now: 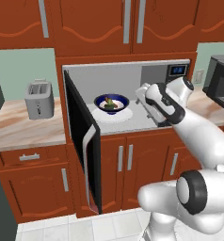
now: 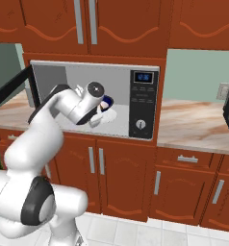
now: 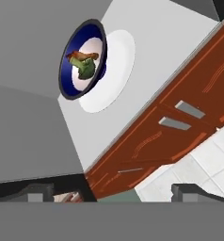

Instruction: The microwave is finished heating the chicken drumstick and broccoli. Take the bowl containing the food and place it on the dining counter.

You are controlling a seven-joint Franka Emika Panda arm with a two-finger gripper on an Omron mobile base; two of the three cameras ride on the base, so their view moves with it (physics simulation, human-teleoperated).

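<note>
Glossy blue bowl (image 1: 111,103) w/ white inside, matt grey microwave (image 1: 128,77) interior — polished red-brown wood cabinets (image 1: 128,162).

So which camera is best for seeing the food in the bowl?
The hand view: it looks into the bowl, showing the chicken and broccoli clearly. The left base view shows the bowl small, food barely visible. In the right base view the arm hides most of it.

Ahead of my gripper (image 3: 111,194) I count one microwave (image 1: 128,70), one bowl (image 1: 111,103) inside it, holding one chicken drumstick (image 3: 82,56) and one broccoli (image 3: 86,69). Off to my left, one toaster (image 1: 39,98); right, one coffee machine (image 1: 220,80).
</note>
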